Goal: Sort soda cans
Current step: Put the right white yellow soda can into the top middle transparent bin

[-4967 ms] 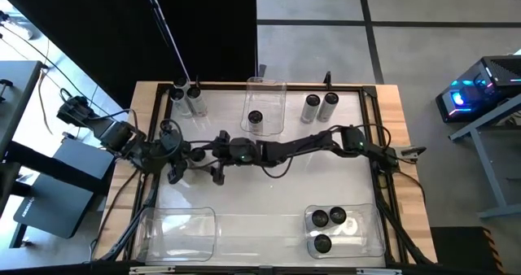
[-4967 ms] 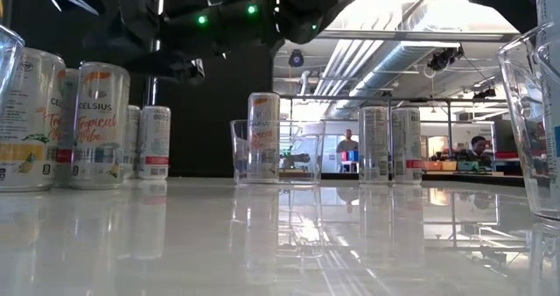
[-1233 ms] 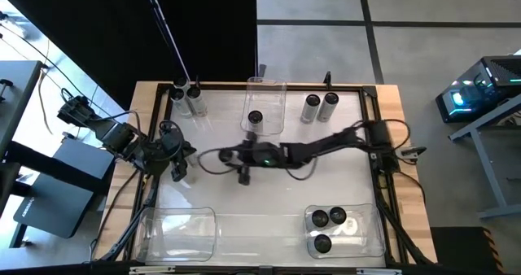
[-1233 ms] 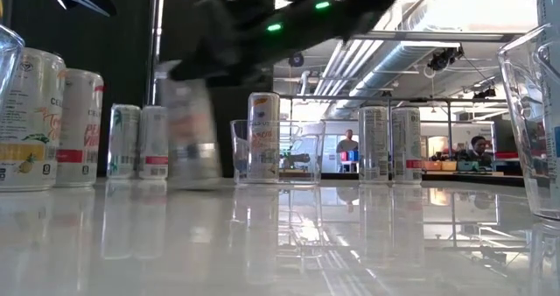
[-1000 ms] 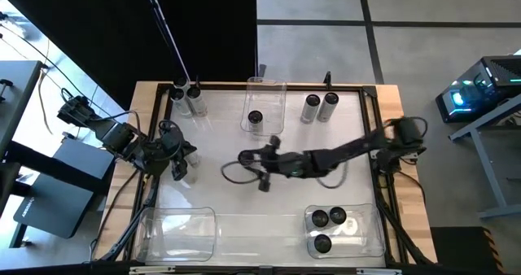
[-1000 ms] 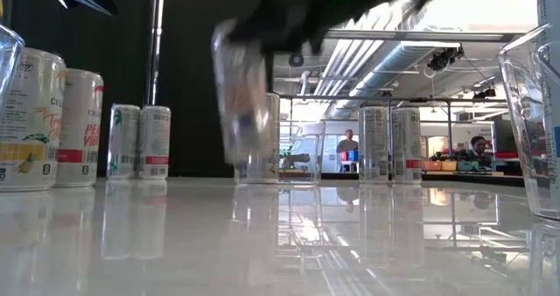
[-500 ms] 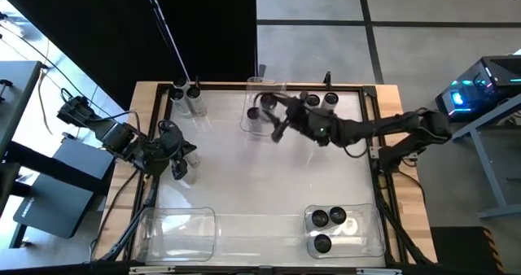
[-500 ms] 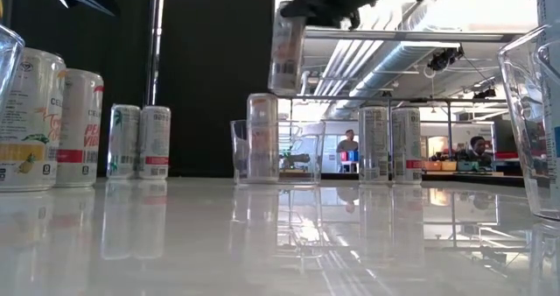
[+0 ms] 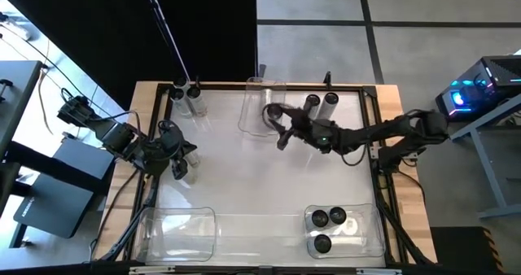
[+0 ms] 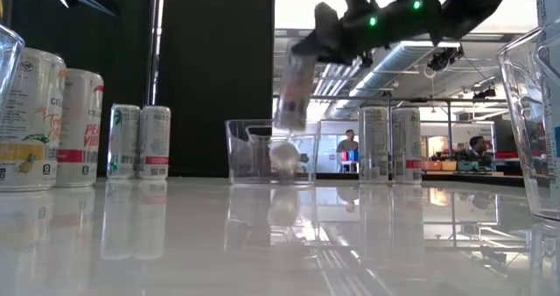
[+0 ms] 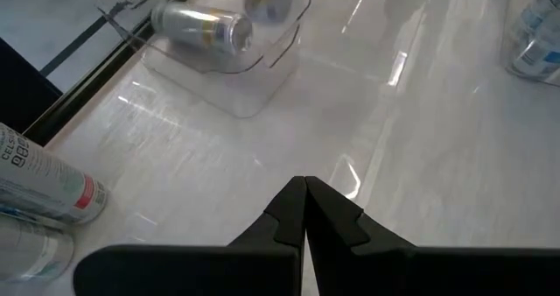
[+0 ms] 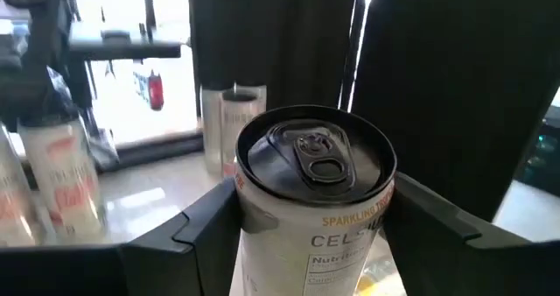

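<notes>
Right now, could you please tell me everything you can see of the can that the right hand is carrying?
The Celsius can is a slim silver cylinder with a dark top and an unopened pull tab, printed "Sparkling" in orange. The right hand grips its sides between two dark fingers. In the low view it hangs tilted in the air above the clear bin at the table's far edge, touching nothing else. Another can lies on its side in that bin.

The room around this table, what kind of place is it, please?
Probably a robotics lab or workshop: exposed ceiling ducts, a person at a workbench behind, and two arms sorting cans into a clear bin on a framed table.
</notes>
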Controlling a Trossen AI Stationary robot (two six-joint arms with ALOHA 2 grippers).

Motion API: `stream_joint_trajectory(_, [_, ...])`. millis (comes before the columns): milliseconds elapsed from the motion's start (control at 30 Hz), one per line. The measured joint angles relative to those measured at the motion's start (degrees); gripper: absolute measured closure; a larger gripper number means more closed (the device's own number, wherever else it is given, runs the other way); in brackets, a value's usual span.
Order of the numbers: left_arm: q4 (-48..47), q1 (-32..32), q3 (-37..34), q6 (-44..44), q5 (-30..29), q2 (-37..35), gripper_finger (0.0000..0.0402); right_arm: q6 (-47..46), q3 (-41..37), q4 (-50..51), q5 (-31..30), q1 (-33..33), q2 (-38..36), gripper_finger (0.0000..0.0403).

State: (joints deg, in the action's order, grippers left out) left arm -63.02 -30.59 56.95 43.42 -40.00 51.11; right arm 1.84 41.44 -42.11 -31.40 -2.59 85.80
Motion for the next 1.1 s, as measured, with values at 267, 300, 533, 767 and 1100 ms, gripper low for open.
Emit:
stream_joint_trajectory(267, [0.11,0.00,0.00,0.02,-0.03,0.00,0.0401,-1.89,1.74,4.43,0.32,-0.83,-0.13,0.0180])
stream_joint_trajectory(300, [0.10,0.01,0.00,0.04,-0.06,0.00,0.0401,-1.89,1.60,5.72,0.11,-0.86,-0.07,0.0180])
stream_joint_trajectory(533, [0.09,0.00,0.00,-0.02,-0.21,0.00,0.0401,-3.35,1.86,6.16,0.44,-0.79,-0.32,0.0180])
stream_joint_trajectory(767, [0.09,0.00,0.00,-0.02,-0.69,0.00,0.0401,-3.41,1.86,6.02,0.35,-0.81,-0.39,0.0180])
stream_joint_trajectory(1100, [0.08,0.00,0.00,-0.10,-1.26,0.02,0.0401,-4.42,8.83,5.11,8.73,-3.13,6.32,0.0180])
